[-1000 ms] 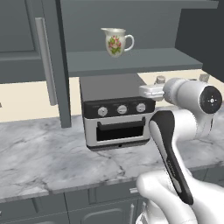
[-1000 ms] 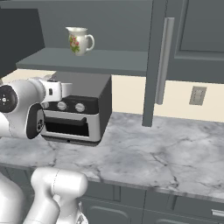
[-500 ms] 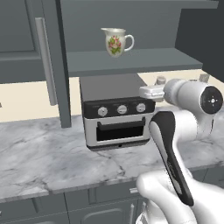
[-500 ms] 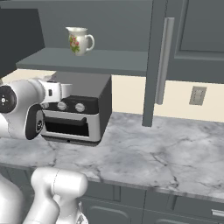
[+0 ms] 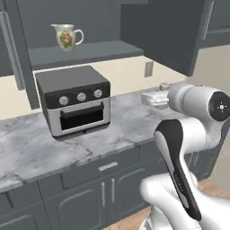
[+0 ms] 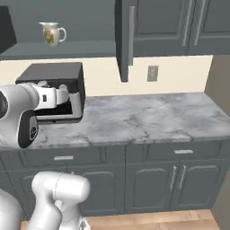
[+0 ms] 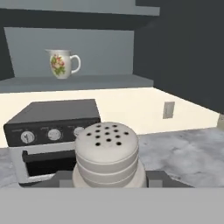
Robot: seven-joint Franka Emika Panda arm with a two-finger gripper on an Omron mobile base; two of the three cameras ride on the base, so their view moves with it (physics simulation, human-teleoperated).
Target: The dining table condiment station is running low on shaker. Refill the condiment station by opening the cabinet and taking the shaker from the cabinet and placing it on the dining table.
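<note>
Because both base views have shifted wholesale since half a second ago, the change reads as the base turning, not the kitchen moving: the toaster oven point(image 5: 74, 101) now sits further left in the left base view, more of the marble counter point(image 6: 148, 119) stretches out to the right in the right base view, and lower cupboard doors and wooden floor have come into sight. The white floral pitcher point(image 5: 66, 36) stands on the shelf of the open cabinet point(image 5: 166, 31), above the oven as before. The arm's pose relative to the cameras looks much the same.

The shaker point(image 7: 107, 155) is with the gripper point(image 7: 107, 183), above the counter and clear of the cabinet shelf. In the hand view its perforated cap fills the lower middle, close to the camera, hiding part of the oven's front. The fingertips are covered by the shaker's body and the dark shapes beside it, so the jaws appear closed around it, holding it upright. In the left base view the gripper point(image 5: 152, 97) points left past the arm's big joint, and a small beige cap point(image 5: 164, 85) peeks above it; the contact itself is too small to make out. In the right base view the gripper point(image 6: 60, 95) overlaps the oven's front, with the shaker hard to distinguish there.
</note>
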